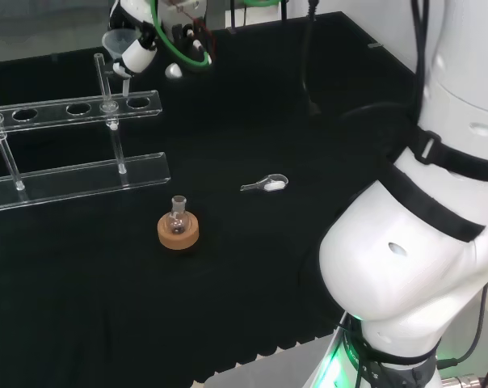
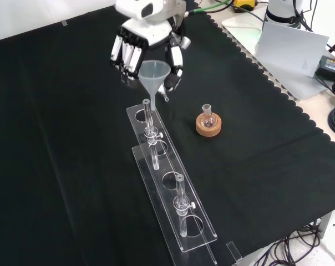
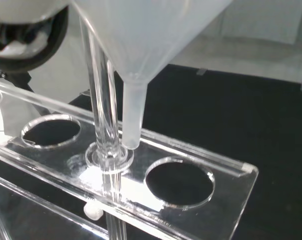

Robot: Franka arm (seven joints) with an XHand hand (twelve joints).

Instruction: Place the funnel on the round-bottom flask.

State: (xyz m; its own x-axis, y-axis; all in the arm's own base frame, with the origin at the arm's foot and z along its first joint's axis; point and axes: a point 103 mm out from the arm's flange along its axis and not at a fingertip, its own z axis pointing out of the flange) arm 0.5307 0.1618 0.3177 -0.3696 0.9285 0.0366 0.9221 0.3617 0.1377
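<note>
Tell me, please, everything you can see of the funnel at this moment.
The funnel is translucent white, plastic by its look, with a wide cone above a narrow straight stem. It is upright, held in the hand, whose fingers curl round the cone. It hangs above the end of the clear rack. In the wrist view its stem tip sits beside the rack's upright post; contact cannot be told.

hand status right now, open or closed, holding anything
Hand: shut on the funnel, holding it above the clear rack, away from the round-bottom flask.
</note>
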